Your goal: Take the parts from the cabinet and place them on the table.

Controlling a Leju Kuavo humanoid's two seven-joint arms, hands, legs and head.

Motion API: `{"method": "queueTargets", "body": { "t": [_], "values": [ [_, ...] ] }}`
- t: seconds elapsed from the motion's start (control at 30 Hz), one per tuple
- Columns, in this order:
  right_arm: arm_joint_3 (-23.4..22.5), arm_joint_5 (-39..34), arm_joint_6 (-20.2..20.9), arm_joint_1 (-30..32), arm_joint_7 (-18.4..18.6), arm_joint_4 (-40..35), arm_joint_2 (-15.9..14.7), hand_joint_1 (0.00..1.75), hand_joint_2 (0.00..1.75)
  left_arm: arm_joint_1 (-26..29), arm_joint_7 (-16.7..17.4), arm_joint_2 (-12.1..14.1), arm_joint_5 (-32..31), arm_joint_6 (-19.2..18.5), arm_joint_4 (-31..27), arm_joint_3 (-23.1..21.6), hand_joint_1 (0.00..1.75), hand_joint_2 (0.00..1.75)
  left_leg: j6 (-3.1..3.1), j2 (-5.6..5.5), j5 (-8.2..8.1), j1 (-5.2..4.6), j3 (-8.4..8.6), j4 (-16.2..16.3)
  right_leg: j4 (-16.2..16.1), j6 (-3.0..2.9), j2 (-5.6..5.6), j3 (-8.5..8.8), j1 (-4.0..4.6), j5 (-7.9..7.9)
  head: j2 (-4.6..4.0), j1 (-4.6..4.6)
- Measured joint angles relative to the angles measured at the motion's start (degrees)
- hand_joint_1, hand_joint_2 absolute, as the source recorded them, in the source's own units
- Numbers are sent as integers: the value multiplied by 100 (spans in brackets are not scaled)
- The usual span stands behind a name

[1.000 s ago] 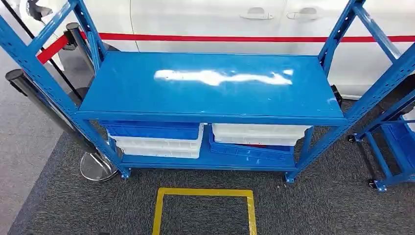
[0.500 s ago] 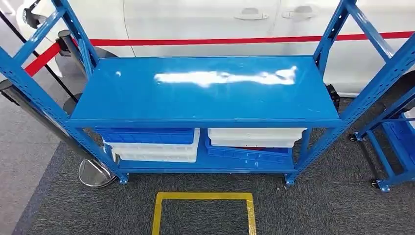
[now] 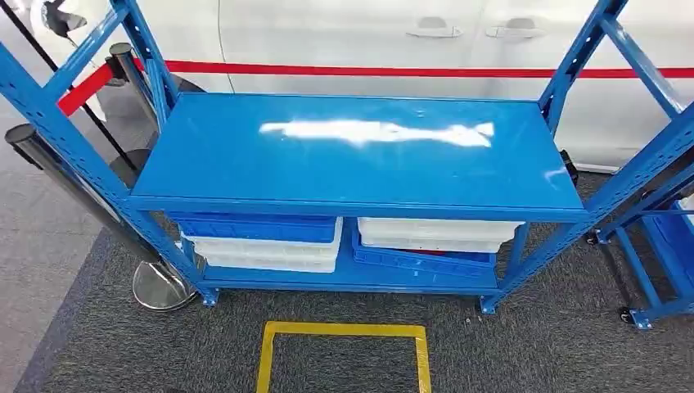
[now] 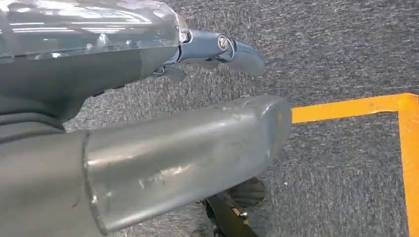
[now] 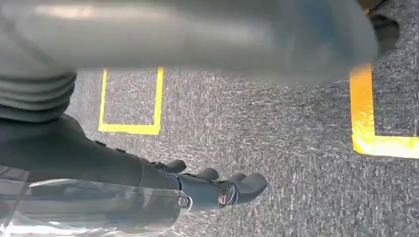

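Observation:
A blue metal rack (image 3: pixel 352 155) stands before me in the head view, its top shelf bare and glossy. On its lower shelf sit a blue bin (image 3: pixel 258 227) stacked on a white bin (image 3: pixel 266 250) at the left. At the right, a white bin (image 3: pixel 434 233) lies on a tilted blue tray (image 3: pixel 421 260). I cannot see what the bins contain. My left hand (image 4: pixel 89 74) hangs over grey carpet with its fingers (image 4: pixel 237 49) spread and nothing in it. My right hand (image 5: pixel 99 163) hangs the same way, its fingers (image 5: pixel 232 190) held loosely apart and holding nothing.
A yellow taped square (image 3: pixel 344 330) marks the carpet just in front of the rack. A stanchion with a chrome base (image 3: pixel 159 284) and red belt stands at the rack's left. Behind is a white car (image 3: pixel 344 33); another blue wheeled rack (image 3: pixel 655 270) is at the right.
The whole head picture has shifted a little back and forth, so the camera moved; the rack and bins stay as they were.

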Motion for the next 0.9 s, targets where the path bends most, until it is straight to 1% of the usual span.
{"method": "queueTargets", "body": {
  "t": [0.03, 0.07, 0.1, 0.13, 0.17, 0.2, 0.3, 0.43, 0.6, 0.63, 0.7, 0.73, 0.83, 0.9],
  "values": [
    [0, 0, 2, -1, 29, 0, 0, 0, 175, -4, 15, 0, 0, -2, 2, -2, 0, 0, -11, 2, -29, -18, -3, 35, -416, 94, 0, 184, -35, 119, -2, 2],
    [-2, -2, 13, -9, 90, 2, 24, 0, 0, -8, 31, 24, 0, -4, 4, -4, 0, 0, -26, -13, -109, -97, -58, 116, -479, 127, 45, 205, -37, 44, 0, 18],
    [-4, -9, 13, -19, 114, 2, 24, 0, 0, -5, 37, 24, 0, -9, 4, -9, 0, 0, -7, -5, -95, -104, -48, 100, -463, -9, 45, 210, -31, 7, 0, -16],
    [-9, -28, 28, -18, 136, 2, 26, 0, 0, -6, 48, 26, 0, -11, 4, -13, 0, 0, -27, -10, -98, -119, -32, 93, -463, 21, 45, 209, -27, 43, 0, -50],
    [-20, -37, 44, -17, 171, 2, 28, 0, 0, -6, 52, 33, 0, -11, 4, -15, 0, 0, -34, -10, -91, -109, -27, 85, -463, -2, 45, 213, -8, 38, -2, -44],
    [-33, -37, 48, -19, 184, 2, 28, 0, 0, -6, 59, 37, 0, -24, 4, -17, 0, 0, -37, -10, -89, -101, -26, 77, -462, -14, 44, 213, 2, 36, 0, -48],
    [-50, -37, 48, -18, 190, 2, 28, 0, 0, -6, 68, 33, 0, -26, 4, -22, 0, 0, -73, -10, -81, -85, -18, 58, -460, -39, 47, 211, 18, 31, 0, -48],
    [-81, -37, 46, -20, 190, 2, 28, 0, 0, -6, 74, 33, 0, -26, 4, -24, 0, 0, -102, -11, -79, -80, -12, 47, -456, -50, 46, 211, 22, 24, 0, -46],
    [-90, -37, 48, -20, 190, 2, 28, 0, 0, -6, 94, 33, 0, -28, 4, -24, 0, 0, -116, -11, -82, -79, -12, 44, -455, -51, 48, 213, 22, 23, -2, -44],
    [-90, -37, 48, -20, 190, 2, 28, 0, 0, -5, 101, 33, 0, -28, 4, -24, 0, 175, -116, -11, -82, -79, -12, 44, -455, -51, 48, 213, 22, 23, 0, -44],
    [-90, -37, 50, -21, 223, 2, 28, 0, 0, -5, 136, 33, 0, -17, 4, -24, 0, 175, -116, -11, -82, -79, -12, 44, -455, -50, 47, 214, 22, 23, 0, -44],
    [-90, -35, 50, -20, 239, 2, 28, 0, 175, -5, 162, 30, 0, 13, 4, -24, 0, 175, -116, -11, -82, -80, -12, 44, -455, -50, 47, 214, 21, 23, 0, -44],
    [-90, -20, 96, -20, 249, 2, 35, 0, 175, -2, 212, 30, -2, 61, 4, -24, 0, 175, -115, -10, -82, -82, -12, 45, -457, -49, 47, 217, 20, 24, 0, -44],
    [-26, -61, 151, -11, 249, 0, 33, 0, 175, 17, 247, 19, -33, 55, 4, 81, 0, 175, -115, -10, -83, -87, -10, 45, -458, -49, 48, 219, 17, 24, -2, -44]
  ]
}}
